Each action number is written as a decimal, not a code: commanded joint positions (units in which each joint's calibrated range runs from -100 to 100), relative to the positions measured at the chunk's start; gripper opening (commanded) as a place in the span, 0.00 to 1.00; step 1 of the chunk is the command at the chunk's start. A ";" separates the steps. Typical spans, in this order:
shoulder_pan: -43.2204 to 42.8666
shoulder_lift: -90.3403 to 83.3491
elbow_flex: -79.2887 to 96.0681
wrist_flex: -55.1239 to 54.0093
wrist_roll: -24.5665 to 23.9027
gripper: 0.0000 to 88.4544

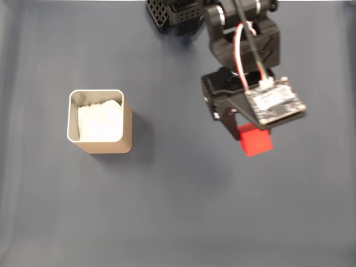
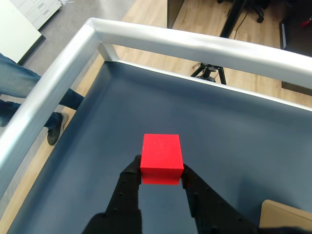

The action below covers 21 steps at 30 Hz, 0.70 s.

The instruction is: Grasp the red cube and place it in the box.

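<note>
A: Where's the red cube [image 2: 162, 157]?

B: Pinched between the 2 black fingers [image 2: 127, 187] of the end effector [image 2: 161, 178], 1 finger on each side face. In the fixed view the red cube [image 1: 256, 141] pokes out below the end effector [image 1: 243, 132], right of centre over the counter [image 1: 178, 211].

A: Orientation? Long axis?

B: No long axis, the sides look equal. In the wrist view the top face is level, edges roughly in line with the fingers. In the fixed view it sits slightly rotated against the picture edges.

A: Look?

B: Plain bright red, matte, no markings. Top face lighter, front face a shade darker.

A: Touching the counter?

B: Cannot tell from either view.

A: The box [image 1: 100, 121]?

B: Well apart, left of centre in the fixed view. Tan walls, thin pale rim, rounded corners, white lining inside, upright, open top. The wrist view shows a tan corner [image 2: 287, 217] at lower right.

A: Anything else?

B: Dark blue-grey counter surface. A silver rail [image 2: 195, 46] frames the far and left edges in the wrist view, with wood floor beyond. A person's leg in jeans [image 2: 29, 85] at far left. A circuit board [image 1: 275, 101] with red and white wires sits on the wrist.
</note>
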 commanded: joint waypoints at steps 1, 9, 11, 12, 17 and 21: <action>2.83 -4.95 1.02 0.37 -0.34 0.08; 10.42 -9.19 4.48 1.02 0.20 0.08; 12.13 -9.97 4.94 1.35 0.29 0.08; 12.98 -10.23 5.03 1.68 0.29 0.08; 17.52 -11.44 5.48 3.24 0.34 0.08; 20.93 -11.87 6.12 3.65 0.54 0.08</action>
